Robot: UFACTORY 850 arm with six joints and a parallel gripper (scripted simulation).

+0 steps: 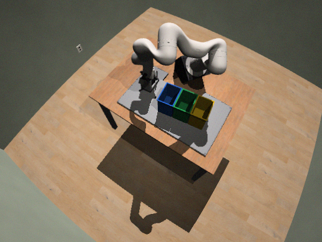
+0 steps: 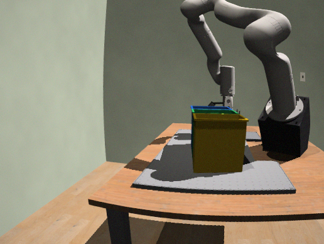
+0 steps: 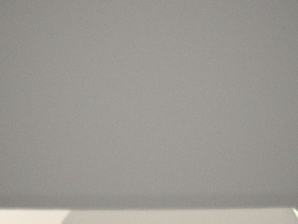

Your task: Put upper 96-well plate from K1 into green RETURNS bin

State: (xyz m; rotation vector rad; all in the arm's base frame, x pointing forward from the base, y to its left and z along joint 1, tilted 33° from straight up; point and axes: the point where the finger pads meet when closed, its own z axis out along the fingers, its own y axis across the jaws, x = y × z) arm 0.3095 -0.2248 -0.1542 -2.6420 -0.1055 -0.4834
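With its fingers closed at a wide setting on a plate [image 3: 149, 100], the tool [image 1: 150, 82] [image 2: 228, 102] points downward over one end of the grey board [image 1: 219, 116] [image 2: 220, 185] on the tabletop [image 1: 238, 93] [image 2: 176, 205]. Pale surface of said plate fills most of the wrist view; rack and lower plate not distinguishable. Three bins, upright, in a row beside the tool: blue [image 1: 165, 107] [image 2: 210, 107], nearest; green [image 1: 181, 115] [image 2: 215, 111], middle, plate not inside; yellow [image 1: 198, 121] [image 2: 218, 144], farthest.
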